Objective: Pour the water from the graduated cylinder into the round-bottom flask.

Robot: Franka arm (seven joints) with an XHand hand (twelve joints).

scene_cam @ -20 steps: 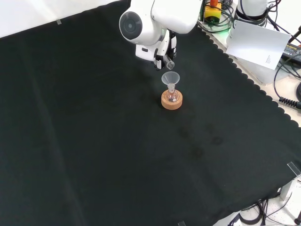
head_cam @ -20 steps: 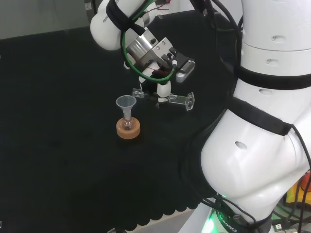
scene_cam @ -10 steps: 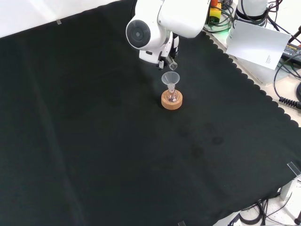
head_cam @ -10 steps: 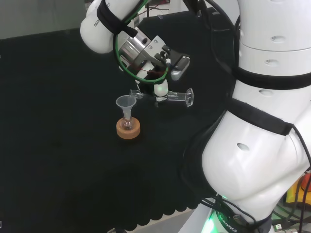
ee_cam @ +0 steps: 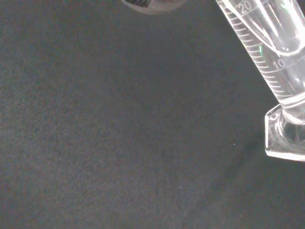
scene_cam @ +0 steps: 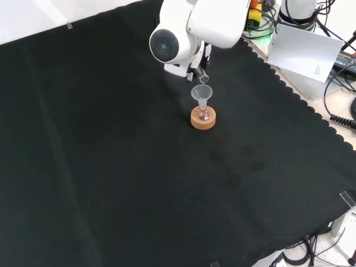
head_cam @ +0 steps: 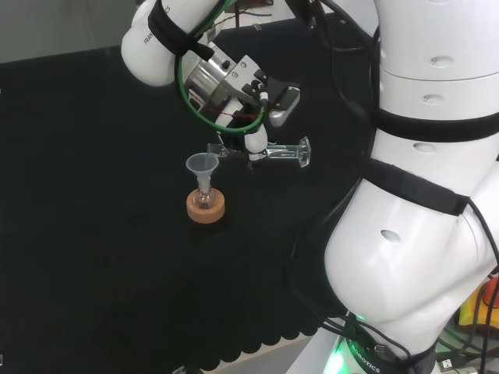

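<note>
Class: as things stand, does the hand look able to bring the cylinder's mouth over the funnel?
Probably yes: the hand holds the cylinder about level, mouth beside the funnel, nothing between.

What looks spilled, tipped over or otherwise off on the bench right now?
Nothing stands out. The graduated cylinder lies about level in the hand, its mouth near the funnel, which fits pouring. The flask sits upright in its cork ring. No puddle shows on the cloth.

Clear graduated cylinder (head_cam: 269, 151) (white scale marks), tan cork stand (head_cam: 206, 207), black cloth (scene_cam: 111, 167).
</note>
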